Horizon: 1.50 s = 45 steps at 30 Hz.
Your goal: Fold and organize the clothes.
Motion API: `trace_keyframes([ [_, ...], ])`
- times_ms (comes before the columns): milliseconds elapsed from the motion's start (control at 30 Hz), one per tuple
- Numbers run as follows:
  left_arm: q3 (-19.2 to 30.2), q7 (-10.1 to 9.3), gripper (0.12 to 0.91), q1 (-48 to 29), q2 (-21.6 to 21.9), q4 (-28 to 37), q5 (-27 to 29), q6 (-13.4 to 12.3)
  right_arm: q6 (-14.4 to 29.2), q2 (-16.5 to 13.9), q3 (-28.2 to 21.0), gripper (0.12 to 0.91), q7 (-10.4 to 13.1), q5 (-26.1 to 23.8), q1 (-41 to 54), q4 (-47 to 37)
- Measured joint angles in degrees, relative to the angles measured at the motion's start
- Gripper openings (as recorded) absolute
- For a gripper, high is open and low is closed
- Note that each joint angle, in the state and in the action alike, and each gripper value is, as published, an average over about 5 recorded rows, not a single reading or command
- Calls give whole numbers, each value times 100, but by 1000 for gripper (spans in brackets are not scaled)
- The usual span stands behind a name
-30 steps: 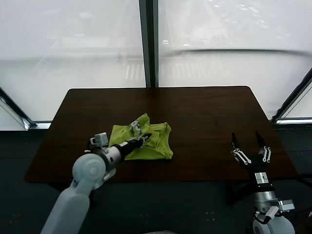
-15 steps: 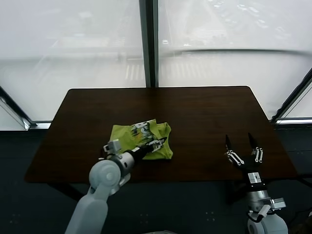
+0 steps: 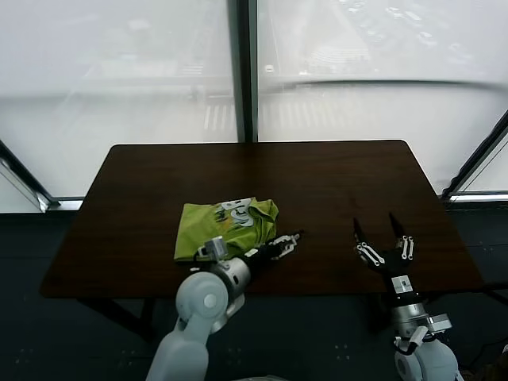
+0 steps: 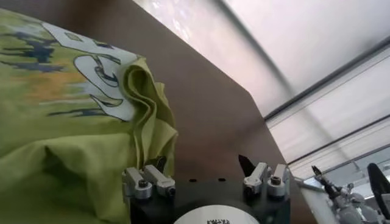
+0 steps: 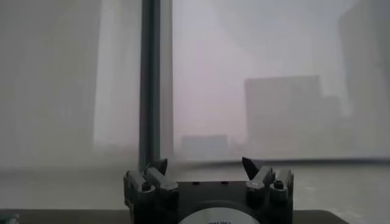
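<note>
Lime-green T-shirt (image 3: pixel 226 228) lies bundled, white print up, left of frame centre on your dark table (image 3: pixel 333 190). Your left gripper (image 3: pixel 287 242) sits just right of it, fingers spread and empty; the right gripper (image 3: pixel 382 238), lower right, is spread wide and empty too.

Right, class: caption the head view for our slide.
Open left gripper beside the folded green T-shirt on the dark table; right gripper open, moving left.
</note>
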Motion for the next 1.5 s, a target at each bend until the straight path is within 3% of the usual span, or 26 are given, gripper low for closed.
trace_keyframes([
  [167, -92, 307, 907, 62, 117, -714, -15, 0, -937, -335, -393, 907, 209, -21, 98, 241],
  [333, -575, 414, 907, -138, 552, -1231, 85, 0, -1952, -863, -940, 907, 194, -488, 301, 558],
  [500, -1116, 463, 907, -248, 1073, -1288, 250, -44, -2113, -1427, -1622, 907, -132, -1216, 860, 583],
  [600, -1324, 481, 907, -236, 1221, -1281, 371, -124, -2197, -1658, -2089, 907, -200, -1407, 1292, 523],
  [833, -1566, 484, 907, -150, 1287, -1265, 562, -202, -2421, -1719, -2972, 907, -157, -1121, 1931, 296],
  [1133, -1764, 483, 907, -27, 1283, -1246, 645, -245, -2481, -1471, -3501, 890, -29, -1044, 2173, 35],
  [1267, -1778, 483, 907, 22, 1254, -1250, 672, -255, -2500, -1379, -3596, 790, 5, -1013, 2197, -54],
  [1500, -1777, 487, 907, 77, 1231, -1268, 687, -266, -2525, -1248, -3699, 454, 56, -1022, 2214, -181],
])
